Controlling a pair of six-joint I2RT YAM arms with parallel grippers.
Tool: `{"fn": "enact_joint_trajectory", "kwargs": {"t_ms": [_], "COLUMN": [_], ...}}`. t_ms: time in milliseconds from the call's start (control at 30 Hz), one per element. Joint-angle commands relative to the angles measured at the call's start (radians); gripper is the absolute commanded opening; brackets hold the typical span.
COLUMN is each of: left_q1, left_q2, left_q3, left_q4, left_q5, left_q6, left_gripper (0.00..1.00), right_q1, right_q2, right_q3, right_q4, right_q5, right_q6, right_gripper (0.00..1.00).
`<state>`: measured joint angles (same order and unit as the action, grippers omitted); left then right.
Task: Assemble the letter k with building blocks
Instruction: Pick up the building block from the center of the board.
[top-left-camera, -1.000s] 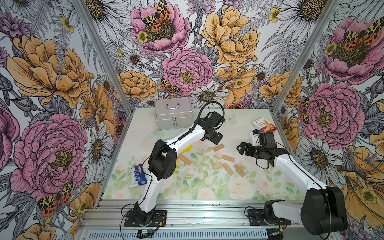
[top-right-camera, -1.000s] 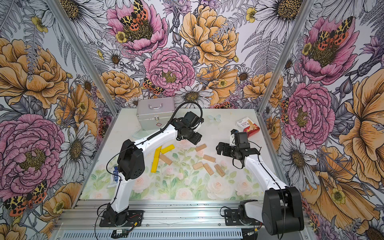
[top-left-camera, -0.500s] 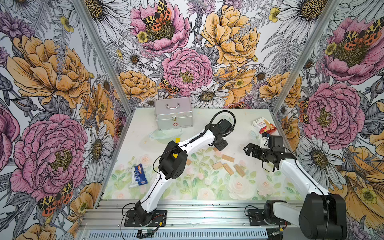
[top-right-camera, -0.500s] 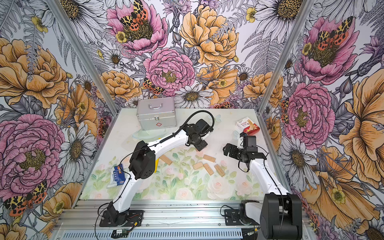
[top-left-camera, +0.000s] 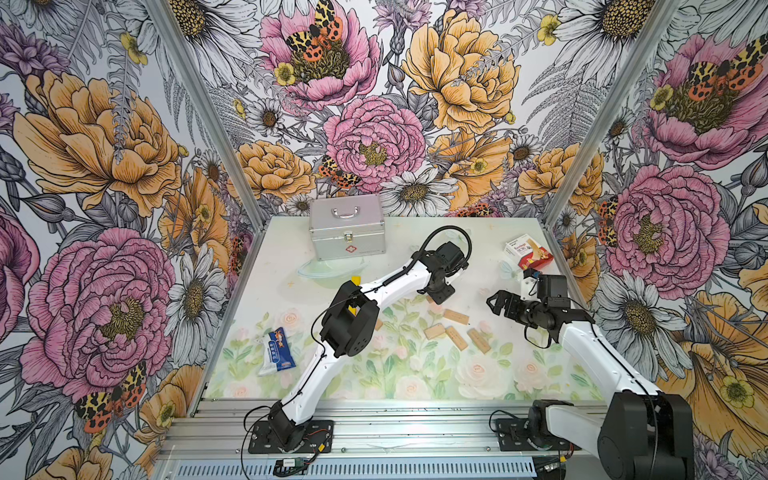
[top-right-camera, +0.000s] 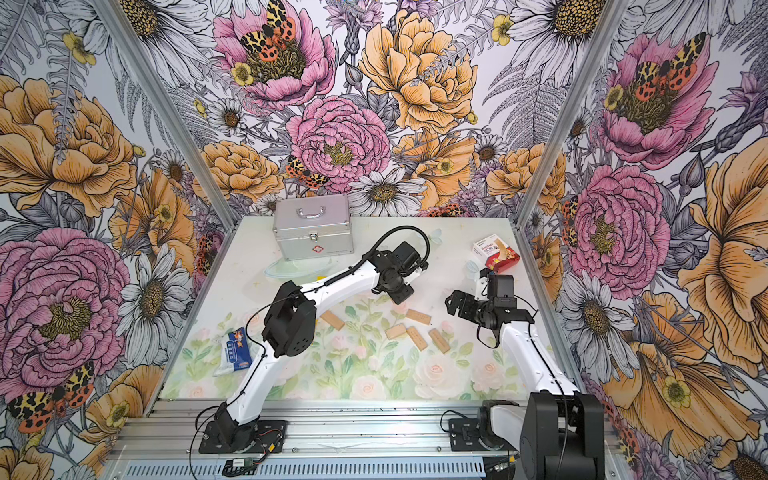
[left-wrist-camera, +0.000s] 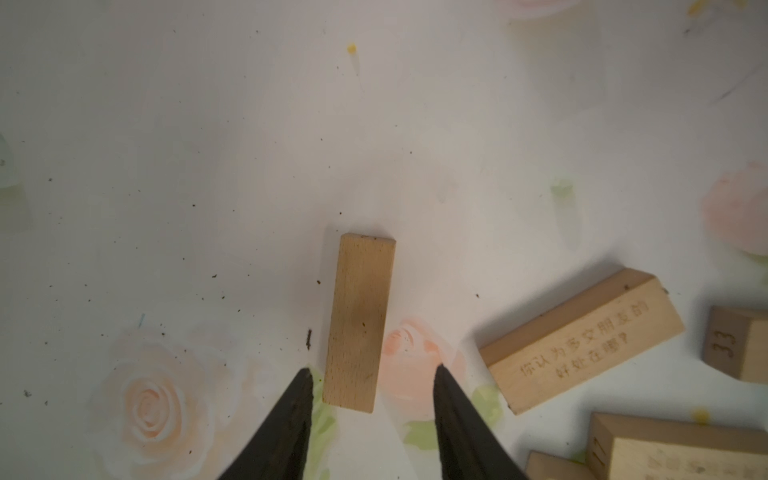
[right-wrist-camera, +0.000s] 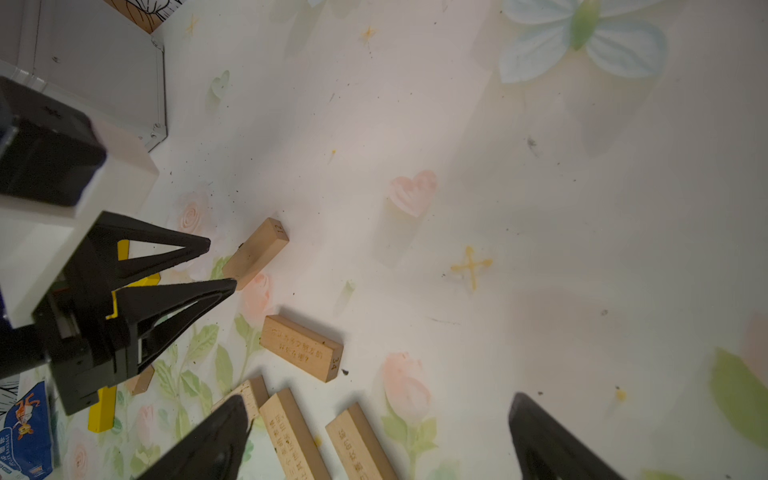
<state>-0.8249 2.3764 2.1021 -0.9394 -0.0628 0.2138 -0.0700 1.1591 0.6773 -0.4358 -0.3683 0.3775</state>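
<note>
Several pale wood building blocks lie loose mid-table in both top views, such as one printed block (top-left-camera: 456, 316) (top-right-camera: 417, 316). My left gripper (left-wrist-camera: 374, 369) is down at the table and open. Its fingertips straddle the near end of a plain pale block (left-wrist-camera: 359, 316), with a gap on each side. The right wrist view shows that same block (right-wrist-camera: 255, 253) at the left gripper's fingers (right-wrist-camera: 208, 245). Yellow bars (right-wrist-camera: 102, 409) lie mostly hidden behind my left arm. The letter k is only partly in view. My right gripper (right-wrist-camera: 378, 398) (top-left-camera: 496, 301) hovers wide open and empty, right of the blocks.
A silver case (top-left-camera: 347, 226) stands at the back, with a clear plastic sheet (top-left-camera: 328, 272) in front of it. A red-and-white carton (top-left-camera: 528, 255) lies back right. A blue-white sachet (top-left-camera: 276, 351) lies front left. Flowered walls close in three sides.
My left arm has swung right, from over the yellow bars to the plain pale block, and its jaws have narrowed. My right gripper has drawn back to the right.
</note>
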Motion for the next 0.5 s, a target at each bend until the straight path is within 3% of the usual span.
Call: {"fn": "enact_joint_trajectory", "kwargs": {"t_ms": [0, 200, 467], "left_q1": [0.010, 0.012, 0.030], "left_q2": [0.013, 0.031, 0.059], "left_q3": [0.009, 0.017, 0.039], "left_q4": [-0.002, -0.005, -0.007], "left_q5": [0.005, -0.007, 0.066], "left_q6": [0.011, 0.021, 0.019], "left_gripper": [0.52, 0.53, 0.51], "right_q1": [-0.008, -0.007, -0.009], "right_q2": [-0.014, -0.012, -0.031], "right_q3": [0.002, 0.008, 0.004], "right_q4": [0.005, 0.005, 0.005], "right_q5": [-0.018, -0.026, -0.029], "right_q6": [0.000, -0.002, -0.005], "right_gripper": [0.99, 0.99, 0.99]}}
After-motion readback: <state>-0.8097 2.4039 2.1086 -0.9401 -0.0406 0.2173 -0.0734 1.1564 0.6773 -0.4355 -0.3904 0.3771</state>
